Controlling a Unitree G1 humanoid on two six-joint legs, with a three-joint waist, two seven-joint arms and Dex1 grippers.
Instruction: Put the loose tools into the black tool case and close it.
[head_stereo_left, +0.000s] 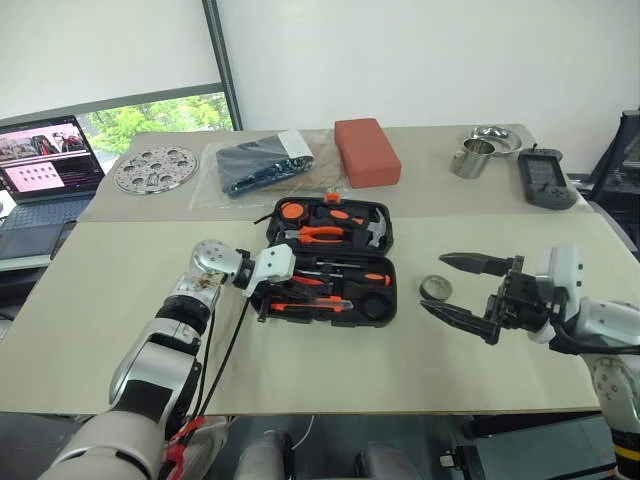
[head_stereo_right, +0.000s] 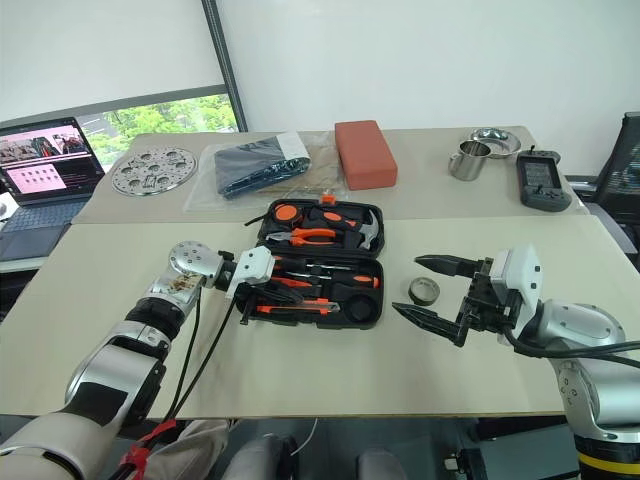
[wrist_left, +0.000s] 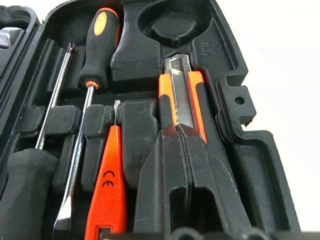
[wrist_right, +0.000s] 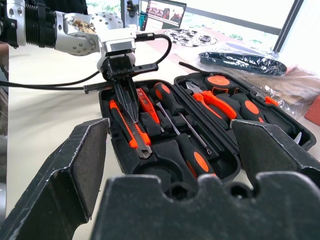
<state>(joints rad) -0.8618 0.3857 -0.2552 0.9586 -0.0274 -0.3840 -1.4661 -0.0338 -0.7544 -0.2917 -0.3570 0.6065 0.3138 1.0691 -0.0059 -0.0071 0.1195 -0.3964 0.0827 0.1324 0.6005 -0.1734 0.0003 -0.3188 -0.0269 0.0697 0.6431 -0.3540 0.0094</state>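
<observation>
The black tool case (head_stereo_left: 330, 270) lay open mid-desk. The left hand (wrist_right: 131, 107), fingers shut and empty, pressed the utility knife (wrist_left: 182, 97) into its recess. The right hand (head_stereo_right: 440, 290) gaped wide beside the tape roll (head_stereo_right: 424, 291), probably to grasp it.

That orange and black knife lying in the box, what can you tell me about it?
The utility knife has orange sides, a black body and a bare metal strip down its middle. It lies flat in a shaped slot in the open black tool case, along the near edge, beside a small orange screwdriver. The left pincer, shut, reaches in at a slant with its tips on the knife.
</observation>
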